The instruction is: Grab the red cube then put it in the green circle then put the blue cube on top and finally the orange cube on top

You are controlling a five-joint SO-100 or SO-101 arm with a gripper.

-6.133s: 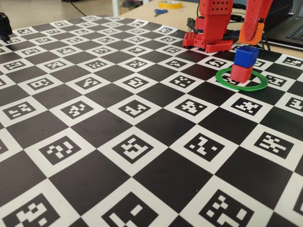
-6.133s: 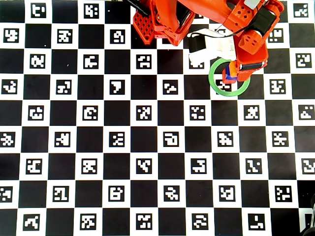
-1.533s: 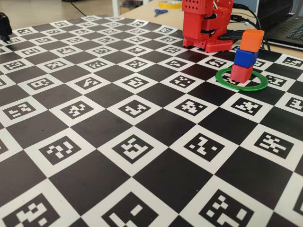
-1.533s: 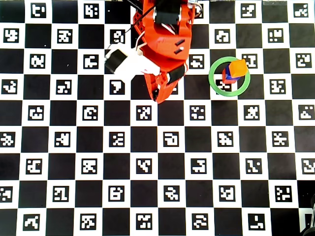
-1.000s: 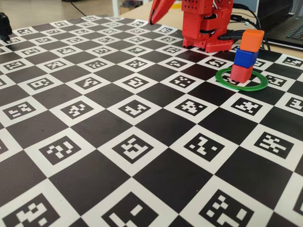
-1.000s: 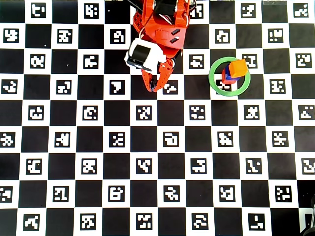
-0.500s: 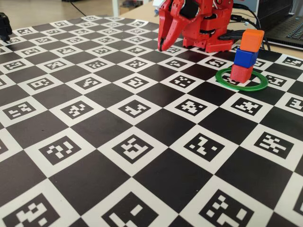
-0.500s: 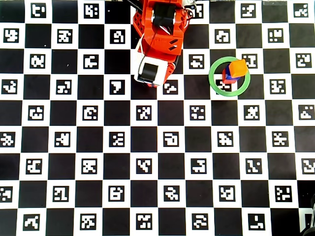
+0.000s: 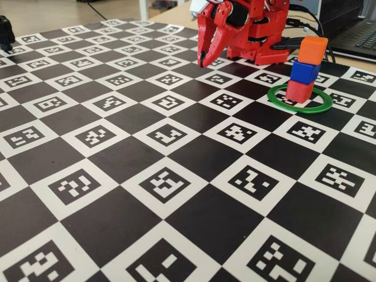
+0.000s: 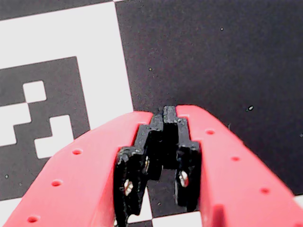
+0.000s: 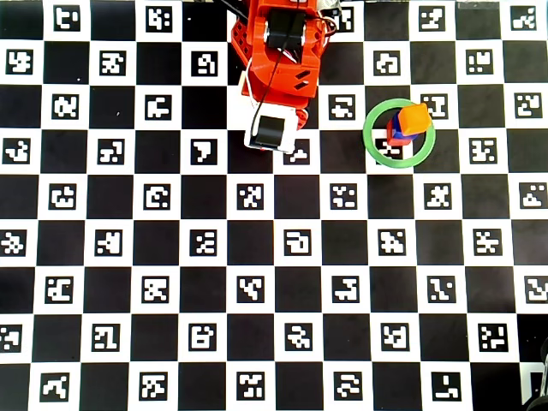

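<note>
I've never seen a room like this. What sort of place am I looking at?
Probably a robotics test bench on a desk. A checkerboard mat of black-and-white coded markers covers the tabletop, a red plastic robot arm's tool hangs over it, and a laptop sits behind.

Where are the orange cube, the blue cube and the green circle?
orange cube (image 9: 313,49): fixed view, front face, top of stack.
blue cube (image 9: 304,71): fixed view, front face, middle of stack.
green circle (image 9: 281,100): fixed view, left part of its rim.

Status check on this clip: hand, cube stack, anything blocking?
Hand shut, empty, parked near the base. Red cube inside green circle, blue cube on it, orange cube on top. Nothing in the way.
</note>
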